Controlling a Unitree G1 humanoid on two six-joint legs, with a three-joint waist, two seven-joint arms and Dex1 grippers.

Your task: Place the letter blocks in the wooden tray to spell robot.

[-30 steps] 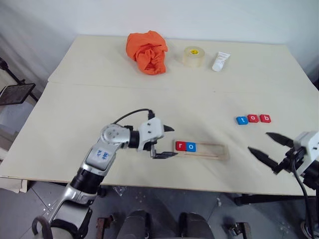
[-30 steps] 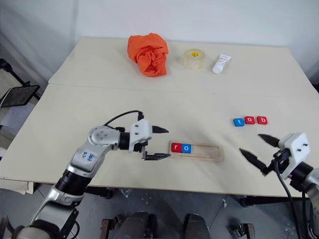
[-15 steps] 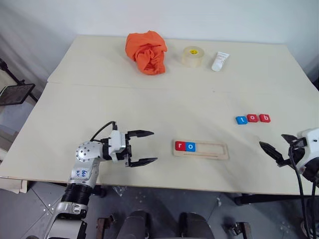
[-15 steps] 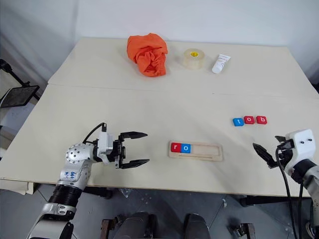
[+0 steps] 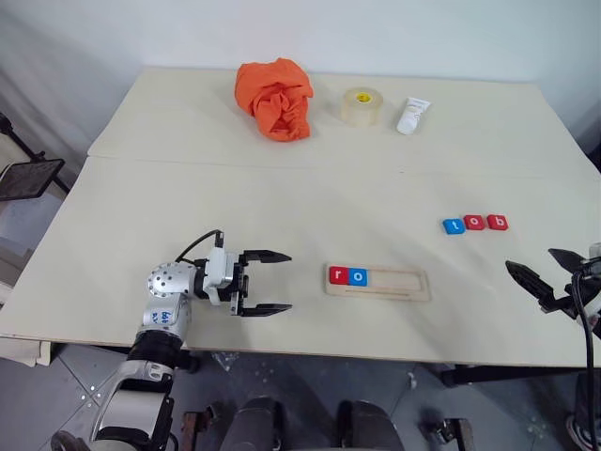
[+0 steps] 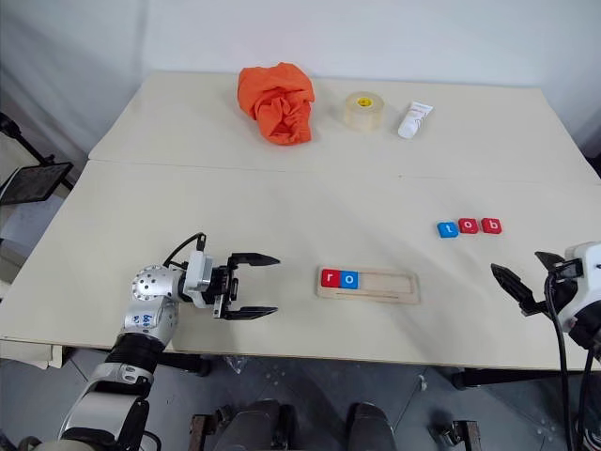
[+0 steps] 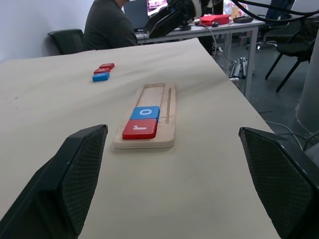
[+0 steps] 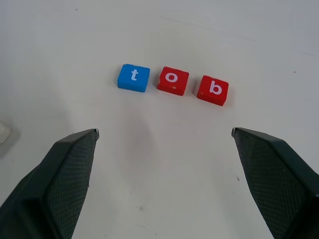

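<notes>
The wooden tray (image 5: 399,283) lies near the table's front edge, with a red "r" block (image 5: 339,275) and a blue "o" block (image 5: 358,276) side by side at its left end. Three loose letter blocks sit in a row further right and back: blue "t" (image 8: 133,77), red "o" (image 8: 173,81), red "b" (image 8: 213,90). My left gripper (image 5: 289,282) is open and level, pointing at the tray's left end from a short gap away, holding nothing. My right gripper (image 5: 530,259) is open and empty near the table's front right edge, aimed at the loose blocks.
At the back of the table sit a crumpled orange cloth (image 5: 277,98), a roll of clear tape (image 5: 362,106) and a white tube (image 5: 413,116). A seam crosses the tabletop. In the left wrist view a seated person (image 7: 107,25) shows beyond the table.
My left gripper has drawn back to the left, away from the tray's end, and turned level. My right gripper has shifted right toward the table's edge. The blocks have not moved.
</notes>
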